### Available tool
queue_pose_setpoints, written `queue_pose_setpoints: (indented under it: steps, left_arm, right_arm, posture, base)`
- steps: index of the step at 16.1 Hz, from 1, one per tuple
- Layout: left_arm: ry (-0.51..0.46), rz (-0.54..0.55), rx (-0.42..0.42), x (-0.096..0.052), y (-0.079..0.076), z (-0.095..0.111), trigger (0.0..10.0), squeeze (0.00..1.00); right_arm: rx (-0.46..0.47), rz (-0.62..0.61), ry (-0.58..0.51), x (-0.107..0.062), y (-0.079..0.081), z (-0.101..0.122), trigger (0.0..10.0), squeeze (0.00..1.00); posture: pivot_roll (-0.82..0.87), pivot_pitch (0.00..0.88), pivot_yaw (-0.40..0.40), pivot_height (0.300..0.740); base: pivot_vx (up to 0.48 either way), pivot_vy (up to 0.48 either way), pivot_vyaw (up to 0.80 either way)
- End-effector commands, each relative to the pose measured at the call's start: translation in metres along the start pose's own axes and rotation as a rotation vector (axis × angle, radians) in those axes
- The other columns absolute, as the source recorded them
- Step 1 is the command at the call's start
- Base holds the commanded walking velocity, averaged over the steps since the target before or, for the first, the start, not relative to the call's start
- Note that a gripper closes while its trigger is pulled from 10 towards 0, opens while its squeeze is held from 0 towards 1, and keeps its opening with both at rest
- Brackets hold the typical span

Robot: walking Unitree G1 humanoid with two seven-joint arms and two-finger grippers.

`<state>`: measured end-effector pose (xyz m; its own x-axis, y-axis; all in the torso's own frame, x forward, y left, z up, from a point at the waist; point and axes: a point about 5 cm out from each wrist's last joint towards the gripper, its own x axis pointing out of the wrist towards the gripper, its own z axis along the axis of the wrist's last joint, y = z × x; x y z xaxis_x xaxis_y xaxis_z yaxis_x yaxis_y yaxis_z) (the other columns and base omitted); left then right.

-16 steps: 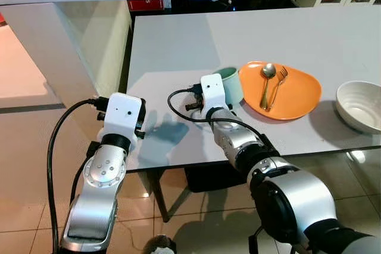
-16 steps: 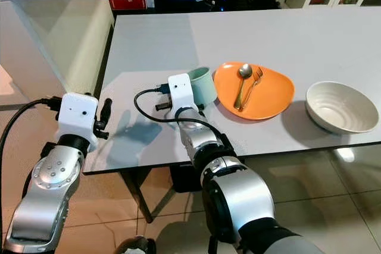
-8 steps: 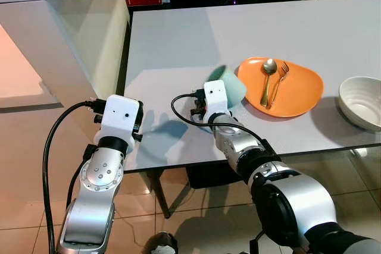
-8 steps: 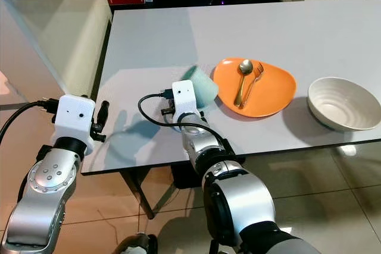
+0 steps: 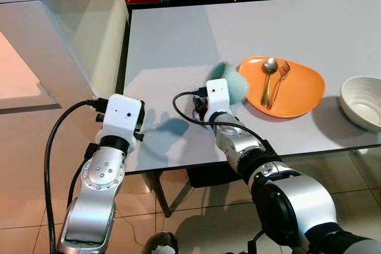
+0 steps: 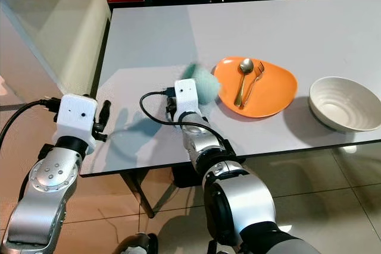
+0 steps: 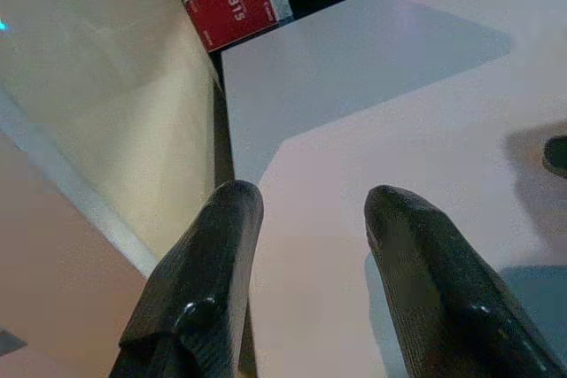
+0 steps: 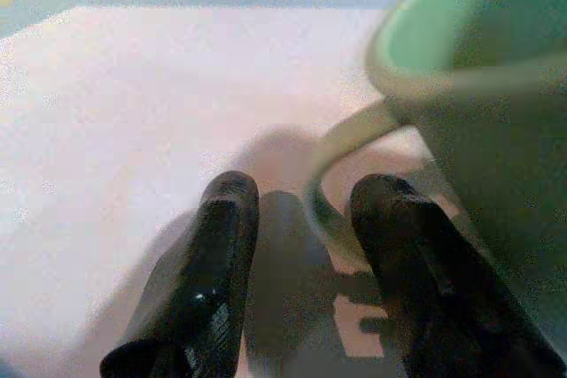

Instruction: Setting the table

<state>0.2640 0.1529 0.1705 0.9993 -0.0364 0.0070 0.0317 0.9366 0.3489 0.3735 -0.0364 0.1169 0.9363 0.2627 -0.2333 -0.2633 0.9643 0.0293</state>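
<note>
One item is in hand at this step: the pale green ceramic mug (image 5: pixel 231 85), sitting on the light grey desk (image 5: pixel 178 46) just beside the left edge of the orange plate (image 5: pixel 297 93). The right gripper (image 8: pixel 297 219) is at the mug's handle; in the right wrist view its two black fingers (image 8: pixel 221 272) stand a narrow gap apart, with the curved handle just ahead of and between the tips, not clamped. The mug appears smeared in both eye views, so whether it is upright or tilted cannot be told.

Judgement: the step is the grasp or repositioning of the mug within the place setting. The next move calls for the fingers to straddle the handle cleanly and close, or to nudge the mug without tipping it onto the plate.

The left gripper (image 7: pixel 306 210) hovers near the desk's left corner, fingers moderately open, holding nothing.

A gold spoon (image 5: pixel 267 80) and gold fork (image 5: pixel 278 81) lie side by side on the plate. A white ribbed bowl (image 5: pixel 362 102) sits well apart at the right, cut off by the frame edge.

The right gripper's fingertips are hidden behind its white wrist housing in the eye views. Contact between fingers and handle cannot be confirmed.
</note>
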Motion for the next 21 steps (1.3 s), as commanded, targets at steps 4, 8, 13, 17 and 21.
queue_pose_setpoints:
  steps: [4,8,13,17,21]
  left_arm:
    - [-0.019,-0.005,0.016,0.005,-0.002,0.004,10.0,0.00]
    - [-0.025,-0.010,0.013,0.007,-0.005,0.004,10.0,0.00]
    - [-0.026,-0.006,0.014,0.008,-0.005,0.004,10.0,0.00]
    - [-0.024,-0.001,0.014,0.007,-0.005,0.003,10.0,0.00]
    - [-0.021,0.000,0.010,0.007,-0.006,0.002,10.0,0.00]
  right_arm:
    - [-0.005,0.014,-0.106,0.004,0.008,0.029,10.0,0.00]
    - [0.024,0.048,-0.187,0.006,0.016,0.052,10.0,0.00]
    - [0.044,0.069,-0.235,0.006,0.023,0.068,10.0,0.00]
    - [0.013,0.088,-0.192,0.006,0.027,0.056,10.0,0.00]
    - [0.000,0.088,-0.144,0.004,0.026,0.040,10.0,0.00]
  posture:
    - [0.33,0.138,0.030,0.740]
    - [0.32,0.140,0.027,0.740]
    - [0.32,0.141,0.022,0.740]
    - [0.32,0.148,0.017,0.740]
    - [0.32,0.154,0.013,0.740]
  base:
    - [0.000,0.000,0.00]
    - [0.000,0.000,0.00]
    - [0.000,0.000,0.00]
    - [0.000,0.000,0.00]
    - [0.000,0.000,0.00]
